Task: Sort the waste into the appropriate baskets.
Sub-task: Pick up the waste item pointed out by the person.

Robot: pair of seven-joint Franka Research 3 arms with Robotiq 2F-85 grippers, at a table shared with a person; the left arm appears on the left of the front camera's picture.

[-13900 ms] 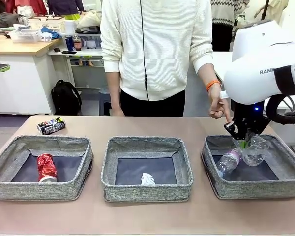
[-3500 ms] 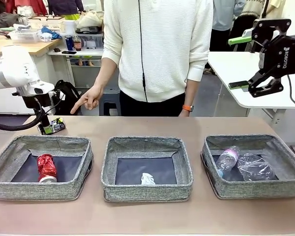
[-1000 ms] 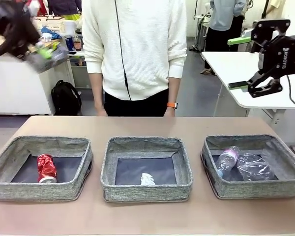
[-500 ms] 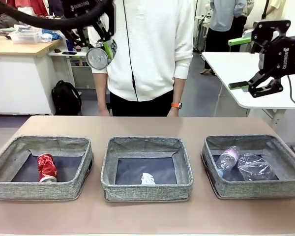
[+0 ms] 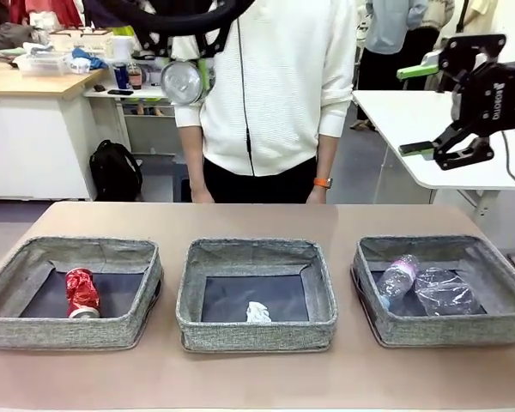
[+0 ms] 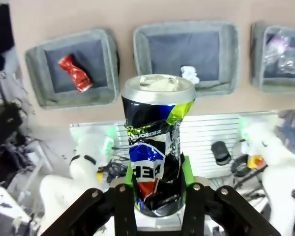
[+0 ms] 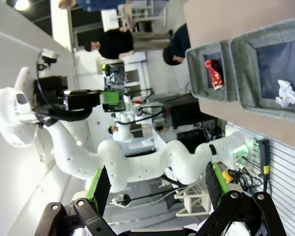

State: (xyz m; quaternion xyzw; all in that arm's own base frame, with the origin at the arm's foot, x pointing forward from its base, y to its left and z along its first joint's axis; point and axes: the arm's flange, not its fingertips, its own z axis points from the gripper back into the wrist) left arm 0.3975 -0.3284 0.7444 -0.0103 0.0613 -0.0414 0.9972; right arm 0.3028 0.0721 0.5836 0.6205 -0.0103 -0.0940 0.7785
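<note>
**Left arm holds the dark can high above the baskets**

From my station I see the left gripper (image 6: 157, 189) raised well above the table, its green-padded fingers (image 6: 188, 172) closed partway around a dented dark multicoloured can (image 6: 157, 147), clamped near its base with the silver top pointing away from the wrist. In the front view that can (image 5: 183, 82) hangs at the top of the frame, in front of a person in a white ribbed zip jacket (image 5: 275, 86) standing at the far side. My right gripper (image 5: 442, 107) is parked high on the right, jaws spread wide, nothing between them.

On the tan wooden table (image 5: 257, 378) sit three shallow grey woven-fabric baskets in a row. The left basket (image 5: 9, 330) holds a crushed red drink can (image 5: 81, 293). The middle basket (image 5: 257, 330) holds a small crumpled white paper ball (image 5: 257, 312). The right basket (image 5: 506, 322) holds a clear crushed plastic bottle (image 5: 445, 290) touching a small clear bottle with a pinkish label (image 5: 396, 278).

Behind are white benches (image 5: 34, 129) with clutter.
</note>
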